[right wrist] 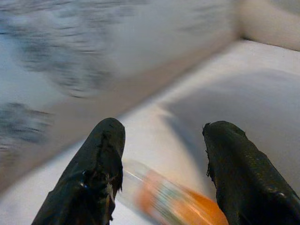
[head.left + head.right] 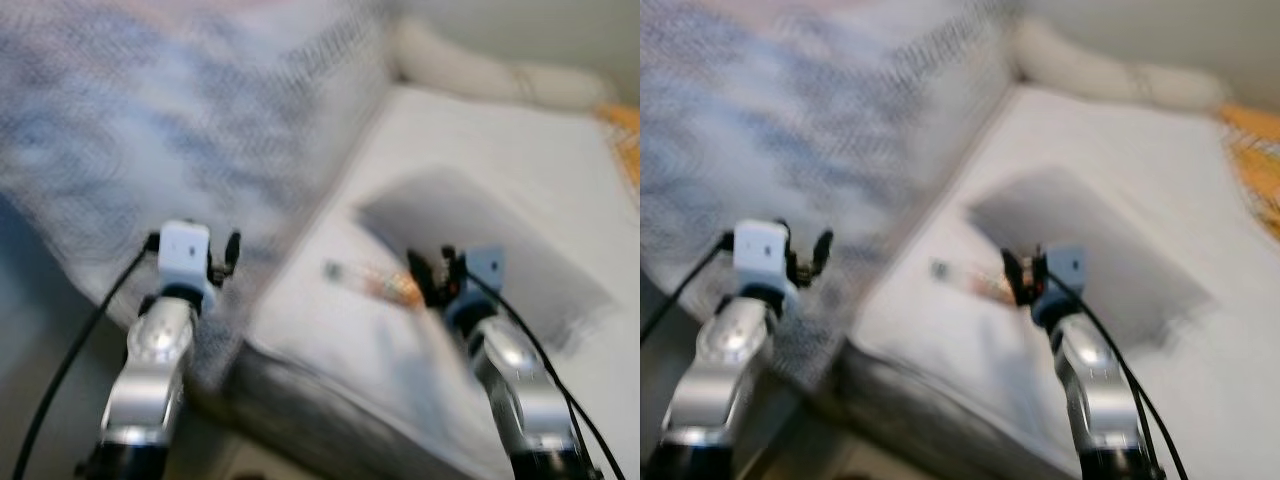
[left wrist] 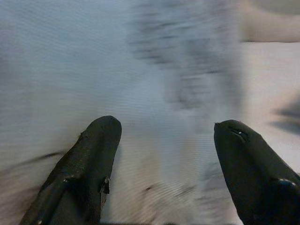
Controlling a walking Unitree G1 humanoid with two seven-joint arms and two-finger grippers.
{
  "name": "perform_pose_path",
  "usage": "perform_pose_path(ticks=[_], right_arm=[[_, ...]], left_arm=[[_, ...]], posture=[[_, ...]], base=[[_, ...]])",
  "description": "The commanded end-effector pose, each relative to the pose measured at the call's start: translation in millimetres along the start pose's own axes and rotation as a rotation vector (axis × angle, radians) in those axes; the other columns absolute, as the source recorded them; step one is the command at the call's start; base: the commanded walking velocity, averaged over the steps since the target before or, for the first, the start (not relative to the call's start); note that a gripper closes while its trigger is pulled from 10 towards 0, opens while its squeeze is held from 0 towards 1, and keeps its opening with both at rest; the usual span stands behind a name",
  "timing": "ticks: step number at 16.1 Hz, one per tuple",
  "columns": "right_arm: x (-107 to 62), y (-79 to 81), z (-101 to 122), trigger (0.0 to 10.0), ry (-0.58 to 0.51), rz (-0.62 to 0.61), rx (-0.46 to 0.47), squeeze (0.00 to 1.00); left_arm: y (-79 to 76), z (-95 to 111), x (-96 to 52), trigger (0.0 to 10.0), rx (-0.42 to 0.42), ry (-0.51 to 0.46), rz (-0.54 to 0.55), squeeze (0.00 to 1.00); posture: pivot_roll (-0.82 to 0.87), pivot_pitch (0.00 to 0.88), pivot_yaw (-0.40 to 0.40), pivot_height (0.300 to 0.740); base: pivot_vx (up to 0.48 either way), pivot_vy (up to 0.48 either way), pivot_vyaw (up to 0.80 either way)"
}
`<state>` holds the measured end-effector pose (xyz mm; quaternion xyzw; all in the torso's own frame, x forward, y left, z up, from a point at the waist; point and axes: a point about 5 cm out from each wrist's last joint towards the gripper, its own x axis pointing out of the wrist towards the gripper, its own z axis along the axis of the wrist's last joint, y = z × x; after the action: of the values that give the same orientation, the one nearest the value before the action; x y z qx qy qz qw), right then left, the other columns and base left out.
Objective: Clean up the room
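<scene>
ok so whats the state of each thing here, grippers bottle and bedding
left gripper: open, empty, in front of the patterned cushion
right gripper: open, fingers either side of the bottle, not closed on it
bottle: lying on its side on the white sheet
patterned cushion: standing upright at the left side of the bed

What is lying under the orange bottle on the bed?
The orange bottle lies on its side on the white sheet, just ahead of the open right gripper. What the sheet covers is hidden. A grey pillow lies beside it.
</scene>
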<state>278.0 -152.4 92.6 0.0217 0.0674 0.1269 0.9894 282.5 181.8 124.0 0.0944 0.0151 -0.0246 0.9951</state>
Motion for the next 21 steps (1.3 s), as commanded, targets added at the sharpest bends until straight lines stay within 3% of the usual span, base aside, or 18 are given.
perform_pose_path(ticks=[1, 2, 3, 4, 8, 10, 12, 14, 17, 20, 21], right_arm=[[3.4, 10.7, -1.7, 10.0, 0.021, 0.048, 0.041, 0.00], [3.3, 11.2, -2.0, 10.0, 0.026, 0.056, 0.057, 0.00], [2.0, 14.4, -2.2, 10.0, 0.031, 0.112, 0.025, 0.85], [0.5, 15.8, -3.0, 10.0, 0.035, 0.144, -0.014, 1.00], [-0.6, 15.8, -9.5, 10.0, 0.113, 0.230, -0.148, 1.00], [2.1, 11.2, -7.5, 10.0, 0.139, 0.244, -0.126, 1.00], [9.0, -7.0, -11.2, 10.0, 0.232, 0.169, -0.189, 1.00], [12.9, -15.8, -10.6, 10.0, 0.247, 0.129, -0.217, 1.00], [14.3, -17.2, -8.6, 10.0, 0.242, 0.097, -0.193, 1.00], [11.5, -14.1, -7.3, 10.0, 0.159, 0.015, -0.021, 1.00], [6.7, -11.8, -12.1, 10.0, 0.165, 0.007, -0.015, 1.00]], left_arm=[[7.4, -0.1, 0.8, 10.0, 0.010, 0.006, 0.021, 0.00], [7.2, 0.0, 1.0, 10.0, 0.001, 0.003, 0.021, 0.00], [5.0, -1.1, 1.8, 10.0, 0.005, 0.016, 0.003, 0.00], [3.2, -1.7, 1.8, 10.0, 0.019, 0.022, -0.013, 0.00], [-3.5, -5.8, 0.0, 10.0, 0.082, 0.047, -0.121, 0.00], [-5.3, -8.3, -1.3, 10.0, 0.120, 0.073, -0.186, 0.00], [-5.7, -6.5, -4.3, 10.0, 0.147, 0.082, -0.269, 0.00], [-4.4, -6.8, -6.3, 10.0, 0.154, 0.095, -0.289, 0.00], [-2.1, -8.5, -6.7, 10.0, 0.126, 0.109, -0.248, 0.00], [-1.4, -9.3, -6.9, 10.0, 0.062, 0.094, -0.148, 0.00], [-1.7, -10.0, -8.2, 10.0, 0.053, 0.095, -0.133, 0.00]], posture=[[0.03, 0.000, -0.013, 0.740], [0.03, 0.000, -0.012, 0.740], [0.03, 0.000, -0.011, 0.740], [0.03, 0.000, -0.009, 0.740], [0.03, 0.000, -0.009, 0.740], [0.03, 0.000, -0.013, 0.740], [0.04, 0.000, -0.018, 0.740], [0.05, 0.000, -0.022, 0.740], [0.05, 0.000, -0.026, 0.740], [0.05, 0.000, -0.035, 0.740], [0.05, 0.000, -0.038, 0.740]], base=[[0.330, 0.000, 0.00], [0.000, 0.000, 0.00], [0.000, 0.000, 0.00], [0.000, 0.000, 0.00], [0.000, 0.000, 0.00], [0.000, 0.000, 0.00], [0.000, 0.000, 0.00], [0.000, 0.000, 0.00], [0.000, 0.000, 0.00], [0.000, 0.000, 0.00], [0.000, 0.000, 0.00]])
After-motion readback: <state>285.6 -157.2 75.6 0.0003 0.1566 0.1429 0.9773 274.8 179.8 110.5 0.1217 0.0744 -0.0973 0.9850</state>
